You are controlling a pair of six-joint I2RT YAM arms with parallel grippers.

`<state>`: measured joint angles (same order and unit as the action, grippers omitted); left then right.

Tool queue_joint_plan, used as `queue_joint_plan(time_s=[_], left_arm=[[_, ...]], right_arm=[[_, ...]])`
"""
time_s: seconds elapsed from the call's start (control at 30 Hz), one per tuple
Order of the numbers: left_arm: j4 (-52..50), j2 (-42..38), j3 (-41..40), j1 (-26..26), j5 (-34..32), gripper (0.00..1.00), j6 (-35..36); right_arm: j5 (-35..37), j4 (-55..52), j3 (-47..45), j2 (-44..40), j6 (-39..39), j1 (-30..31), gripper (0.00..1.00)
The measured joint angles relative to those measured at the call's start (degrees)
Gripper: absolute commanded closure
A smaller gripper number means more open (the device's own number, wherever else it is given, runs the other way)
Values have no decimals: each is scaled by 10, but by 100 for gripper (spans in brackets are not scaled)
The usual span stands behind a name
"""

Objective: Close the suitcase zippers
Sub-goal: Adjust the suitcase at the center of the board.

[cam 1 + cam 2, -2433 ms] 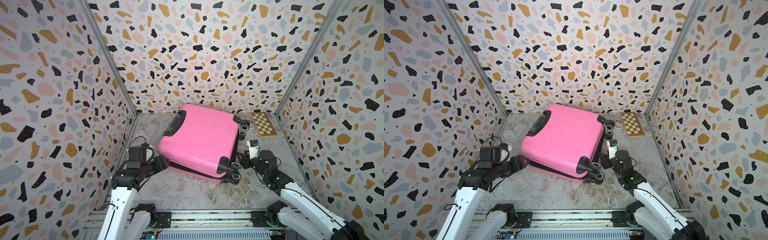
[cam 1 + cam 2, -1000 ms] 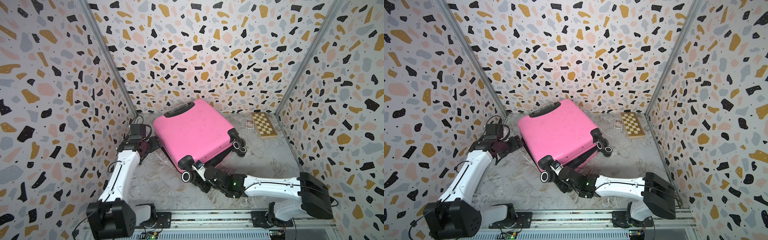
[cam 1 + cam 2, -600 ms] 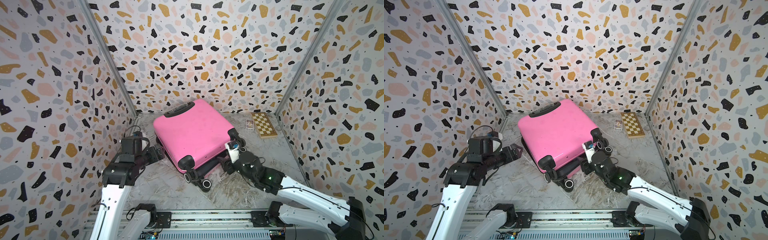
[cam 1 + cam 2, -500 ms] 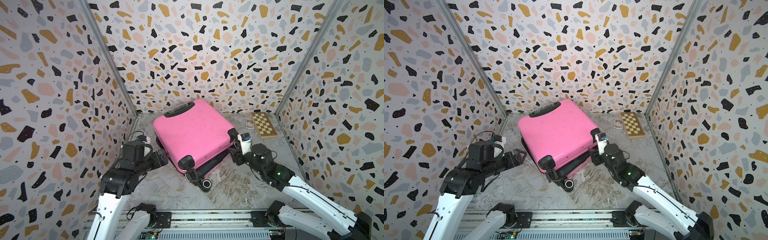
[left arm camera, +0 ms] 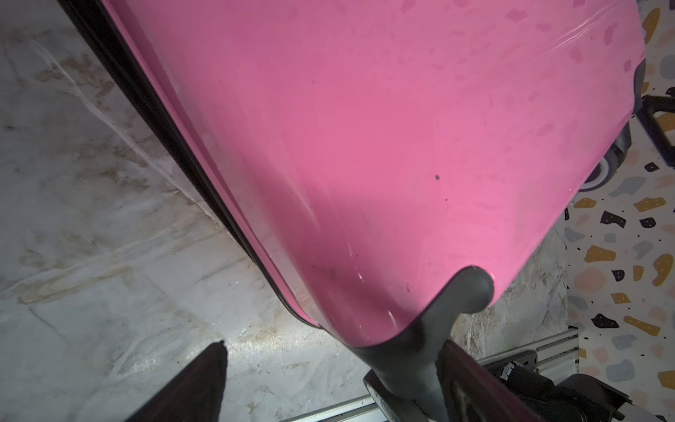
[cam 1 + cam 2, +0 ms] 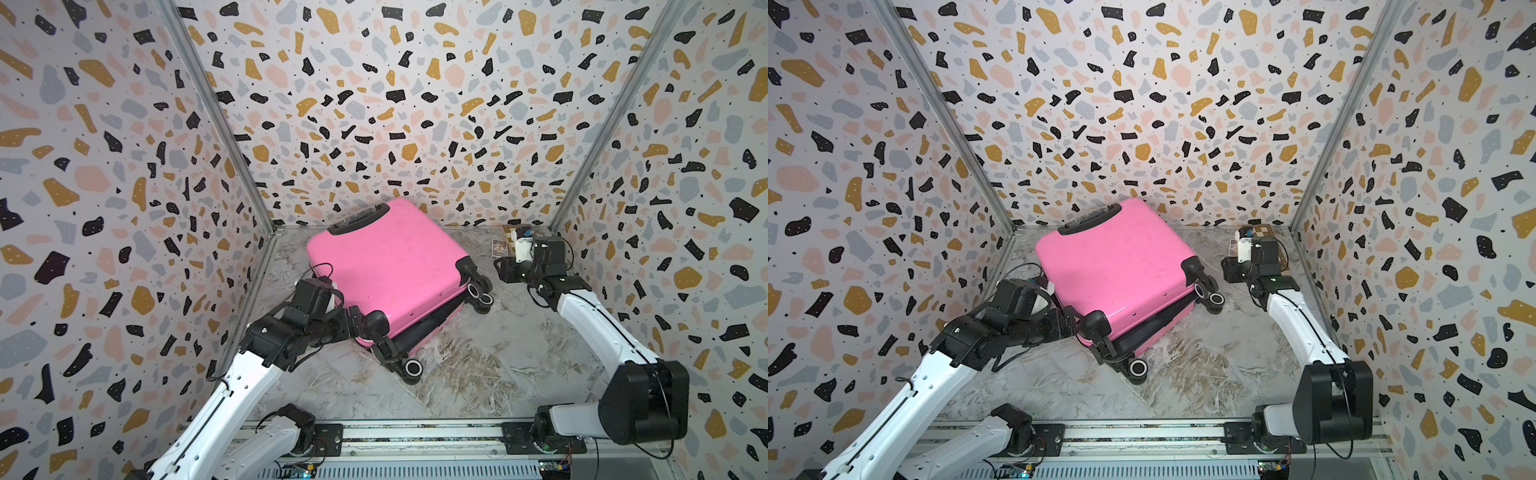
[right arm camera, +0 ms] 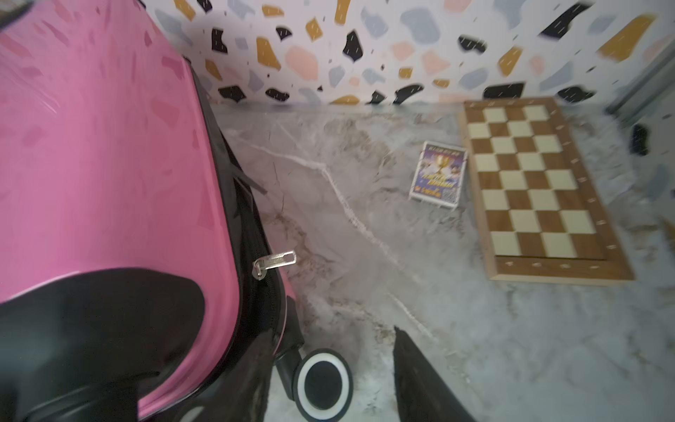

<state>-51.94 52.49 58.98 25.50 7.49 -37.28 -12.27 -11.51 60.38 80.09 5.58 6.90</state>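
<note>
The pink suitcase [image 6: 386, 266] [image 6: 1113, 266] lies flat near the back wall, handle toward the wall. Along its front right side the two shells gape with a dark gap [image 6: 419, 328]. The black zippers' band [image 5: 175, 146] runs along the seam. A silver pull [image 7: 274, 261] sits near the wheel corner, and the band beyond it stands parted. My left gripper [image 6: 361, 324] [image 5: 332, 345] is open at the front left corner, one finger [image 5: 471, 383] against the black corner guard [image 5: 420, 350]. My right gripper [image 6: 500, 270] [image 7: 328, 343] is open beside the right-hand wheel [image 7: 323, 383], holding nothing.
A wooden chessboard [image 7: 529, 190] [image 6: 1262, 230] lies in the back right corner with a small card box [image 7: 438, 171] beside it. Patterned walls close in on three sides. A metal rail [image 6: 415, 434] runs along the front edge.
My left gripper has moved right to the suitcase's front corner guard. My right gripper has drawn back from the wheel side toward the back right. The suitcase has stayed put.
</note>
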Motion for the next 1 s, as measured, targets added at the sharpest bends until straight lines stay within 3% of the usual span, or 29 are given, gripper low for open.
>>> queue_joint_plan(time_s=[0.3, 0.67, 1.0], left_arm=[[66, 55, 4, -6, -40, 3, 9], [90, 121, 43, -126, -42, 1, 75], [23, 171, 127, -168, -103, 0, 162]], right_arm=[[5, -5, -20, 8, -42, 73, 48], [31, 6, -103, -81, -47, 195, 47], [33, 26, -148, -116, -18, 323, 47]])
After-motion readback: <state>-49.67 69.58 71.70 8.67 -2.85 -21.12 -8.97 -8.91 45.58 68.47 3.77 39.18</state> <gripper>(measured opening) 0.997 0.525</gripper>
